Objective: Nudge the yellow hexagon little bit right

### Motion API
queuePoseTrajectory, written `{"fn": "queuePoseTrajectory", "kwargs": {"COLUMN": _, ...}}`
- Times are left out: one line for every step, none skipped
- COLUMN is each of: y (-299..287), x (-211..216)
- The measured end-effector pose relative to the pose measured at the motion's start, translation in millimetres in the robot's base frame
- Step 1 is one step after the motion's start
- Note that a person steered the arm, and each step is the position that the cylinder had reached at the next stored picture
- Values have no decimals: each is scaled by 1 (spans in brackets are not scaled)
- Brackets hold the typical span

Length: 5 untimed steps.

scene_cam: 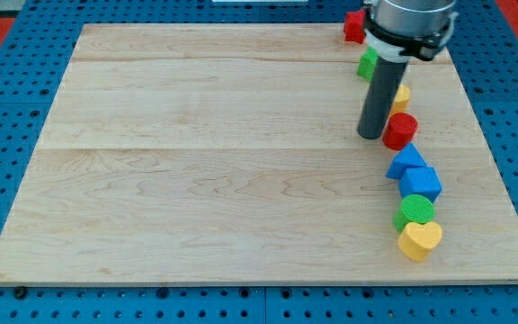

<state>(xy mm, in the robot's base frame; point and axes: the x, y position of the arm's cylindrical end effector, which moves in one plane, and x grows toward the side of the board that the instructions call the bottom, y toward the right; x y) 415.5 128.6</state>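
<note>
The yellow hexagon (402, 95) lies near the view's right edge of the wooden board (196, 162), mostly hidden behind my rod. My tip (370, 135) rests on the board just below and to the left of it, right beside the red cylinder (400, 130). A green block (367, 63) sits above the hexagon, partly hidden by the rod, and a red block (354, 26) lies at the board's top edge.
Below the red cylinder a line of blocks runs down the right side: a blue triangle (405, 160), a blue cube (420, 183), a green cylinder (415, 212) and a yellow heart (419, 240). Blue pegboard surrounds the board.
</note>
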Motion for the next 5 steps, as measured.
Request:
{"fn": "queuePoseTrajectory", "kwargs": {"y": -19, "x": -26}}
{"fn": "queuePoseTrajectory", "kwargs": {"y": 2, "x": -35}}
{"fn": "queuePoseTrajectory", "kwargs": {"y": 20, "x": -40}}
{"fn": "queuePoseTrajectory", "kwargs": {"y": 19, "x": -50}}
{"fn": "queuePoseTrajectory", "kwargs": {"y": 28, "x": -50}}
